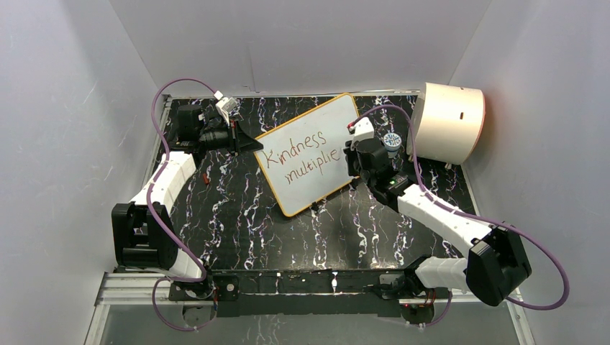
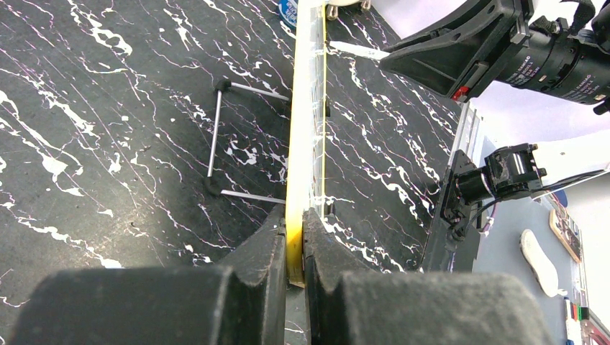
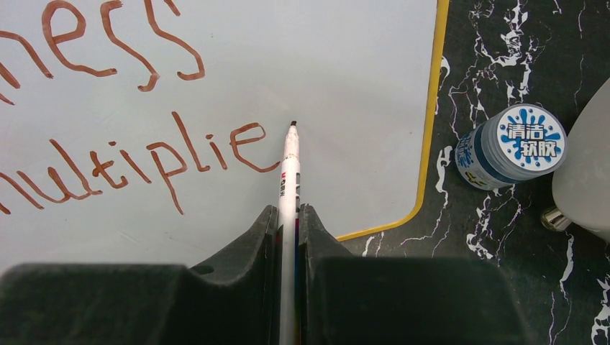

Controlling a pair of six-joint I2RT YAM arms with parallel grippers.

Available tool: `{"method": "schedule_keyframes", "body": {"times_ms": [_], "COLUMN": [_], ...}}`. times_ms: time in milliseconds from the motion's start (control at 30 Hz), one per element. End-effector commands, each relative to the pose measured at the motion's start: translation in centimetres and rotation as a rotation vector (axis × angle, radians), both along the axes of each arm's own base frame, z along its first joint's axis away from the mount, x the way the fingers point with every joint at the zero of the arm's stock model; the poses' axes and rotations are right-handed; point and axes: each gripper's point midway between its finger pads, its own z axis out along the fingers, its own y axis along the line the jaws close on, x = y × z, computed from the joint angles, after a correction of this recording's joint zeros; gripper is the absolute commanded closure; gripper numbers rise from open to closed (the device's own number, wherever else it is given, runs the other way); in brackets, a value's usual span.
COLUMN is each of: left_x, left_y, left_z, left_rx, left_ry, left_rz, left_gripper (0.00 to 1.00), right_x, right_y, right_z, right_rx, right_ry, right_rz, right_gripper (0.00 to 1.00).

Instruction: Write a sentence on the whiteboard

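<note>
whiteboard (image 1: 327, 122) sits mid-back on the table (image 1: 237, 215), turned diagonally, one corner toward the back wall, thin orange-yellow rim all round. sentence (image 1: 298, 157) in dark red marker, two slanted lines, legible so far as "Kindness" over "multiplie"; no letter after that last "e" in the right wrist view. left claw (image 2: 293, 219) clenched on the board's left rim, yellow edge pinched between both fingers, board seen edge-on from that wrist, running straight away from the camera. a thin wire stand (image 2: 214, 133) juts from one face of the board down onto the black marbled surface; how far the board tilts, can't tell. right claw (image 3: 289, 212) over the board's right part, clenched on a white marker (image 3: 290, 172), barrel sticking out between the fingers, dark tip just beside the end of the final "e", over bare white. tip touching the board or just off it: can't tell. right of the board, just off its rounded corner, a small round jar (image 3: 512, 146) with a blue-and-white printed lid stands on the table. beyond that, at the back right, a cream half-cylinder drum (image 1: 449, 122) with an orange edge, near the board's right end but apart from it. both arms reach in from the near edge, left to the board's left side, right to its right side.
</note>
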Motion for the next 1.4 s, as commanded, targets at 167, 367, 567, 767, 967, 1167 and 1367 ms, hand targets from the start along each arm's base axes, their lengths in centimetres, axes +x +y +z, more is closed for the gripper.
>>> {"method": "schedule_keyframes", "body": {"times_ms": [167, 367, 567, 767, 967, 1167, 1367], "left_x": [-2.3, -2.3, -2.3, -2.3, -2.3, -2.2, -2.2], "left_y": [-0.9, -0.9, -0.9, -0.9, -0.9, -0.9, -0.9], "left_z": [-5.4, -5.4, -5.5, -5.5, -5.5, -5.6, -5.6], "left_rx": [0.097, 0.096, 0.097, 0.098, 0.098, 0.098, 0.099], "left_ry": [0.142, 0.144, 0.146, 0.146, 0.149, 0.149, 0.151], "left_rz": [-0.035, -0.036, -0.033, -0.034, -0.032, -0.032, -0.031], "left_gripper": [1.0, 1.0, 1.0, 1.0, 1.0, 1.0, 1.0], "right_x": [1.6, 1.4, 0.7, 0.2, -0.3, -0.5, -0.3], "right_y": [0.8, 1.4, 2.0, 1.9, 1.7, 0.6, -0.7], "right_z": [2.2, 2.1, 2.4, 1.4, 0.7, -0.2, -0.8], "right_rx": [0.047, 0.05, 0.06, 0.043, 0.033, -0.005, -0.038], "right_ry": [-0.07, -0.065, -0.067, -0.036, -0.012, 0.004, 0.009], "right_rz": [0.007, 0.052, 0.102, 0.115, 0.121, 0.087, 0.028], "right_gripper": [1.0, 1.0, 1.0, 1.0, 1.0, 1.0, 1.0]}}
